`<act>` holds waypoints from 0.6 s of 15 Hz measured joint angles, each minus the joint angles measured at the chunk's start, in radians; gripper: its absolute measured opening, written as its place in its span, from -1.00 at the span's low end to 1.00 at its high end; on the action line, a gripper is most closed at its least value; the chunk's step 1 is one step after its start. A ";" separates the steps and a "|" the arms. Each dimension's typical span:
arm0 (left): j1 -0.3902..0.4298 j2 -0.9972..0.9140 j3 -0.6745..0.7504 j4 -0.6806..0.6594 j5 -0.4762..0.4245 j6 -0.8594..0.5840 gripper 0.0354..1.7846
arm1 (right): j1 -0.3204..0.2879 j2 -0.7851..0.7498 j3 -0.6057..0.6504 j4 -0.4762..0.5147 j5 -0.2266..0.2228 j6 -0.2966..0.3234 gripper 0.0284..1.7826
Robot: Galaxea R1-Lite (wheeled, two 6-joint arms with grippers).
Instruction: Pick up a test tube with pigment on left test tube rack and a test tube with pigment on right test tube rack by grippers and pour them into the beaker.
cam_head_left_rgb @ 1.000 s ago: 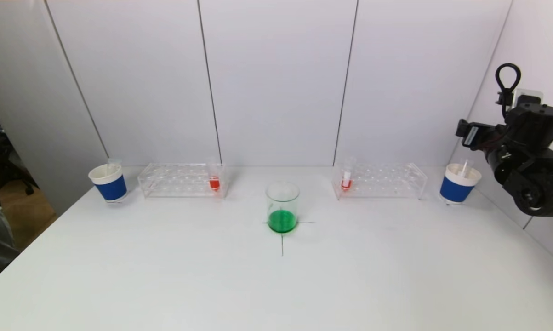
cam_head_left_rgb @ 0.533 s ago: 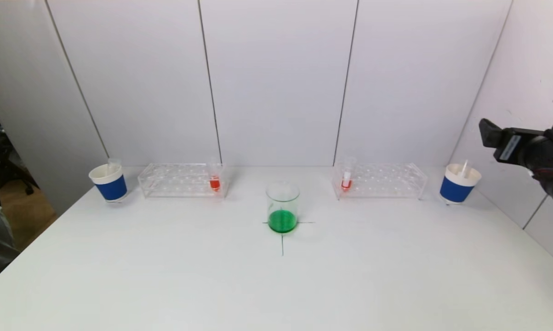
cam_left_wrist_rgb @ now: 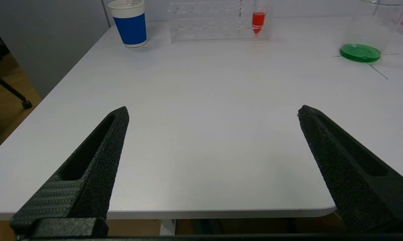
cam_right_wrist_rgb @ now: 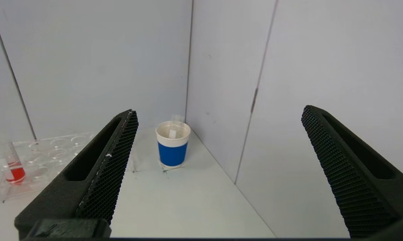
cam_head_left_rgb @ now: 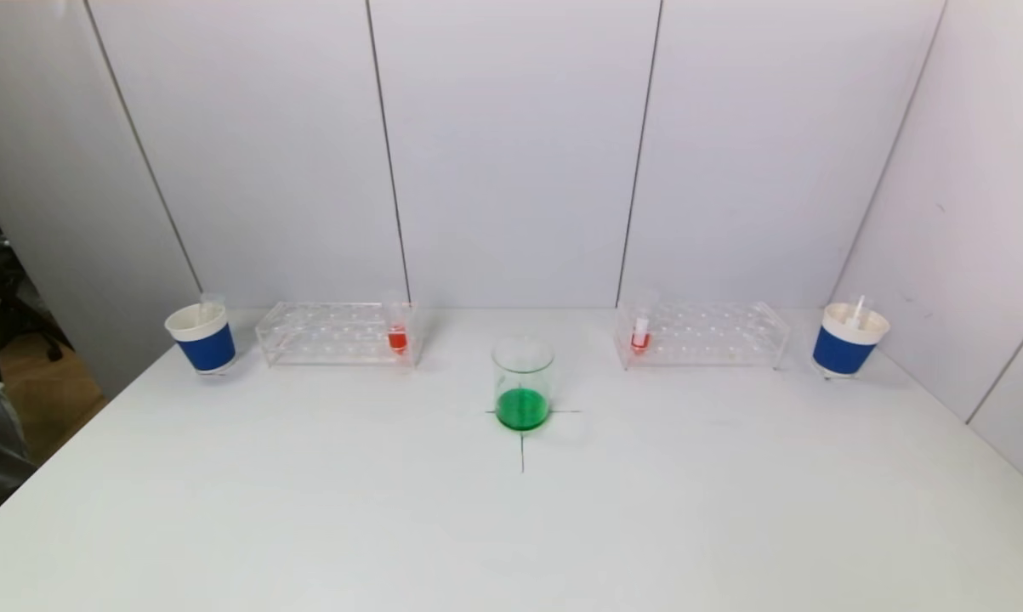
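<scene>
A glass beaker point(cam_head_left_rgb: 523, 383) with green liquid stands mid-table on a drawn cross. The clear left test tube rack point(cam_head_left_rgb: 337, 332) holds a tube of red pigment point(cam_head_left_rgb: 397, 334) at its inner end; the left wrist view shows the same tube point(cam_left_wrist_rgb: 258, 20) and the beaker point(cam_left_wrist_rgb: 360, 50). The right test tube rack point(cam_head_left_rgb: 702, 334) holds a red-pigment tube point(cam_head_left_rgb: 640, 333), which also shows in the right wrist view point(cam_right_wrist_rgb: 14, 169). My left gripper point(cam_left_wrist_rgb: 213, 112) is open over the near table edge, holding nothing. My right gripper point(cam_right_wrist_rgb: 218, 112) is open and empty, facing the far right corner. Neither arm shows in the head view.
A blue-and-white paper cup point(cam_head_left_rgb: 203, 339) stands left of the left rack and another cup point(cam_head_left_rgb: 848, 340) right of the right rack, each with an empty tube inside. White wall panels close the back and right side. A dark chair leg shows off the table's left.
The right arm, seen at the right edge of the head view a second ago, has withdrawn rightward out of that view. The racks, tubes, cups and beaker have not moved.
</scene>
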 joint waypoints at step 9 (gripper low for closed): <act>0.000 0.000 0.000 0.000 0.000 0.000 0.98 | -0.059 -0.650 0.039 0.591 0.002 -0.011 0.99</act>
